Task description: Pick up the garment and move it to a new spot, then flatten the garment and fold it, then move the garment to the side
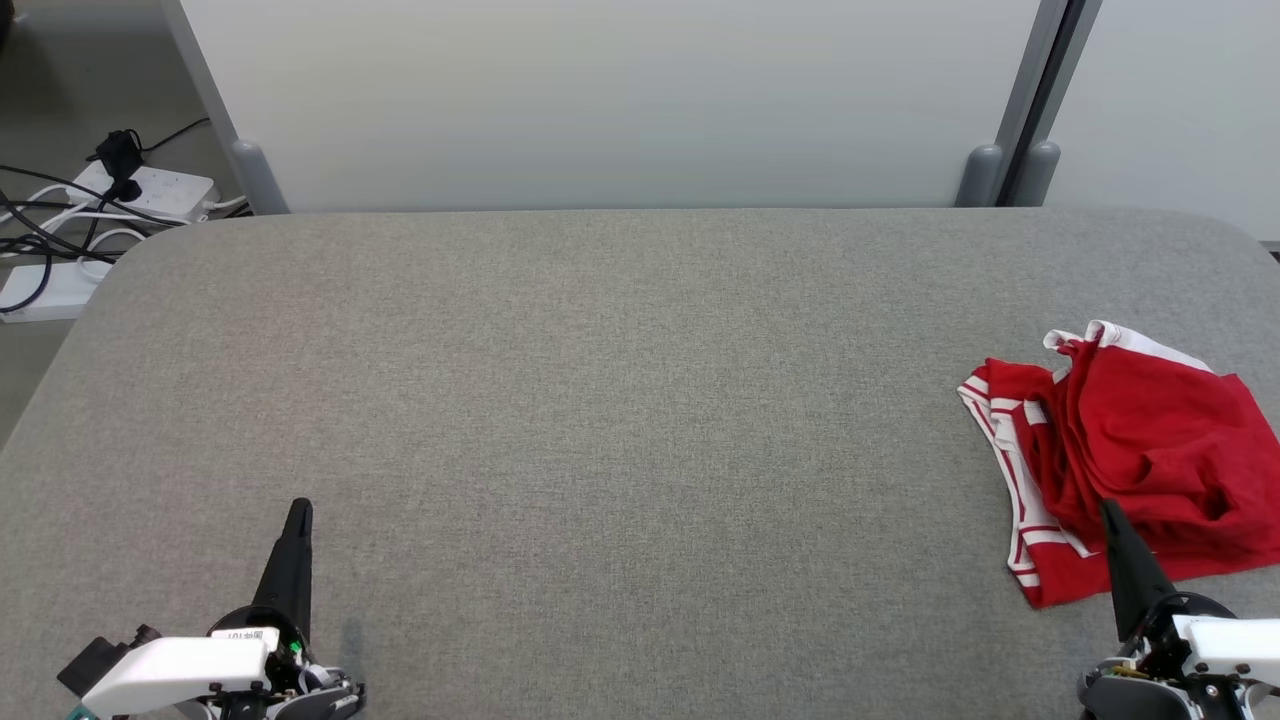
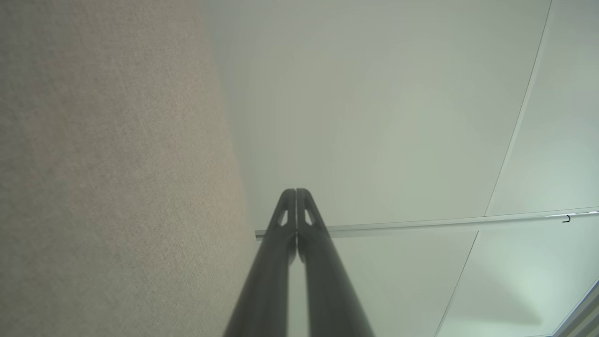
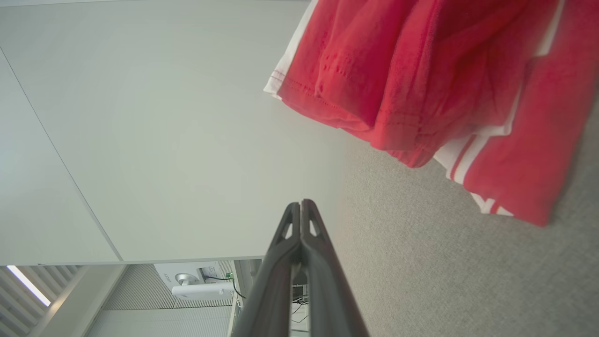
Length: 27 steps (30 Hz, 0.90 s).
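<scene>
Garment (image 1: 1140, 450): red cloth with white striped trim, crumpled in a heap on the right end of the table (image 1: 600, 400), nearer the table's front edge than its back edge. It's neither flat nor folded. The layers are bunched over each other, and a white-edged bit sticks up on the side toward the table's back. You lose its right-hand part past the head view's border.

Table: grey woven fabric top, rounded corners. Behind its back edge stand pale partition panels (image 1: 600, 100) on grey posts (image 1: 978, 175). Off the back-left corner, on the floor (image 1: 60, 60), are two white power strips (image 1: 150, 190) with black and white cables (image 1: 40, 215) plugged in. Your right wrist view also catches a white device (image 3: 196, 281) with a cable, beyond the panels.

Writing: a small white label (image 1: 245, 634) on the wrist housing of the left gripper (image 1: 299, 507), print too small to read.

Arms: the left gripper is over the table's front-left part, fingers pointing toward the table's back, jaws pressed together with nothing between them. The right gripper (image 1: 1108, 510) mirrors it at the table's front-right, jaws likewise together and empty. In the head view its tip overlaps the garment's near hem. The right wrist view shows the tips apart from the cloth, with the garment just beside them. Neither gripper touches the tabletop.
</scene>
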Tool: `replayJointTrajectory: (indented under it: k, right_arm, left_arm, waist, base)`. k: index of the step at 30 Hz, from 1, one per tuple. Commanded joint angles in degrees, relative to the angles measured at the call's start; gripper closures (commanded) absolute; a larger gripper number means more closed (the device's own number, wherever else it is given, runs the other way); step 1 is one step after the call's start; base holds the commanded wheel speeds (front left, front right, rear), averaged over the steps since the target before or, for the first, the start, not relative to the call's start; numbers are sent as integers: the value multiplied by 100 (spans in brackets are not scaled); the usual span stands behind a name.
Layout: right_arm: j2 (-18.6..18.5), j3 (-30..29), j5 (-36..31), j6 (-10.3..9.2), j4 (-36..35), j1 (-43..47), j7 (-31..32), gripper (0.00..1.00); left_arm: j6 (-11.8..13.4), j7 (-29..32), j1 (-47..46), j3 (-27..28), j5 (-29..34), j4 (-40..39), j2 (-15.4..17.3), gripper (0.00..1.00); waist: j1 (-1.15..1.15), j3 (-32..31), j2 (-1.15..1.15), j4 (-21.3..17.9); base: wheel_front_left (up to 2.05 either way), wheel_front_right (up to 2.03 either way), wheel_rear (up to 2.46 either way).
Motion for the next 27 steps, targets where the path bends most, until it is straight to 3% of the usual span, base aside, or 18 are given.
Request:
replayJointTrajectory:
  k: [1, 27]
  right_arm:
    - [-79, 83, 15, 9, -152, -272, 70, 100]
    - [-37, 23, -35, 9, -148, -277, 118, 100]
  left_arm:
    - [-48, 35, -328, 198, -23, -127, 59, 100]
    - [-48, 53, -330, 220, -4, -127, 44, 100]
  waist:
    - [0, 0, 0, 0]
    - [0, 0, 0, 0]
  base:
    - [0, 0, 0]
    - [0, 0, 0]
